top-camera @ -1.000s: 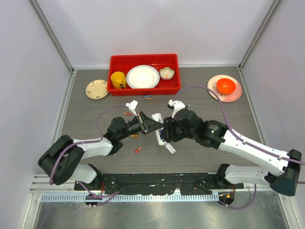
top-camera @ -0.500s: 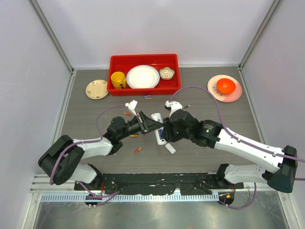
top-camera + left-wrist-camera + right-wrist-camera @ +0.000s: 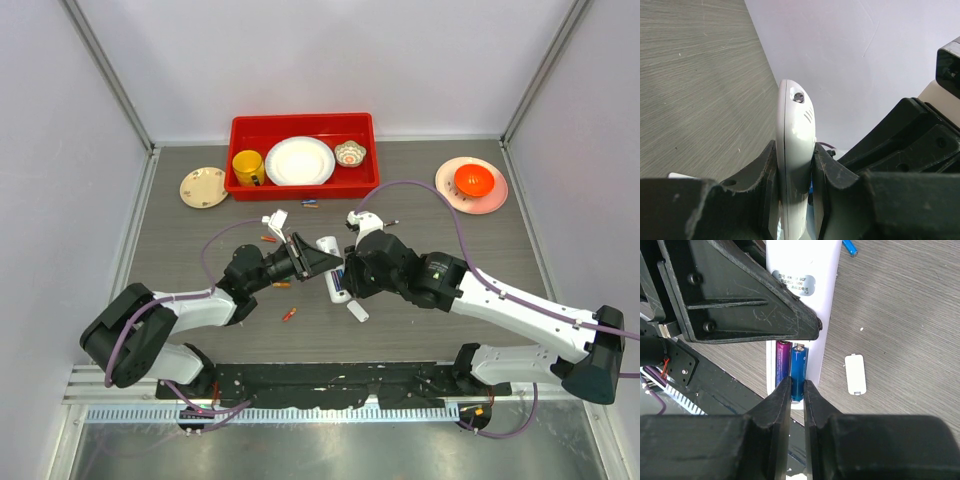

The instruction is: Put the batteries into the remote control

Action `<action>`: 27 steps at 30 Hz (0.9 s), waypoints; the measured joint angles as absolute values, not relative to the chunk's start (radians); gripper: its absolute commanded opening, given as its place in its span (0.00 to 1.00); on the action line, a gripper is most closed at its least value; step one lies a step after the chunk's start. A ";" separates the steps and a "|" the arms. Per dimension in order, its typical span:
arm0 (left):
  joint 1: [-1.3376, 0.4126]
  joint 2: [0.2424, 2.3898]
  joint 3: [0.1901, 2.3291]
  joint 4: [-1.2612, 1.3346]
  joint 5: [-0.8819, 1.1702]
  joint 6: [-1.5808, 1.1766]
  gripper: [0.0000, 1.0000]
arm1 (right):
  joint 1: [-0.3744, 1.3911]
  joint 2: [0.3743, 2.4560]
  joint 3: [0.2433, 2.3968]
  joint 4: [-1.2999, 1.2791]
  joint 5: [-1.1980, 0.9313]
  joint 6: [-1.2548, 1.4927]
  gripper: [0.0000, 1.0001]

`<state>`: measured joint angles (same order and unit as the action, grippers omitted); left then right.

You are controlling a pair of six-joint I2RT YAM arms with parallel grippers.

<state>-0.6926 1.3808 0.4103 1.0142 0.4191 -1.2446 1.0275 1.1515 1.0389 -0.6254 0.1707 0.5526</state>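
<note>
My left gripper (image 3: 322,262) is shut on the white remote control (image 3: 336,272) and holds it at mid-table. In the left wrist view the remote (image 3: 795,125) stands edge-on between the two fingers (image 3: 765,170). In the right wrist view the remote (image 3: 805,265) lies with its open recess up, holding a purple battery (image 3: 782,360) and a blue battery (image 3: 798,367). My right gripper (image 3: 797,386) is shut on the near end of the blue battery. Loose orange batteries (image 3: 288,314) and a blue one (image 3: 310,203) lie on the table.
A small flat white cover (image 3: 357,311) lies just right of the remote, also in the right wrist view (image 3: 855,374). A red bin (image 3: 245,185) with a yellow mug, plate and bowl stands at the back. Plates sit at the back left (image 3: 204,187) and back right (image 3: 495,200).
My right arm has shifted slightly left and closer over the remote's recess. My left arm has kept the remote nearly still.
</note>
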 measured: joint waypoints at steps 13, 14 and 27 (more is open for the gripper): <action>-0.692 1.385 0.409 1.047 0.418 -1.250 0.00 | 1.029 1.155 1.047 -0.622 0.196 0.553 0.31; -0.692 1.386 0.409 1.050 0.417 -1.250 0.00 | 1.029 1.156 1.050 -0.623 0.199 0.553 0.31; -0.690 1.404 0.407 1.073 0.401 -1.261 0.00 | 1.032 1.176 1.073 -0.627 0.220 0.531 0.01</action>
<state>-0.6895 1.4044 0.4068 1.0725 0.4011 -1.2613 1.0325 1.1763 1.0733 -0.6266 0.2199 0.5308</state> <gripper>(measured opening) 0.296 0.049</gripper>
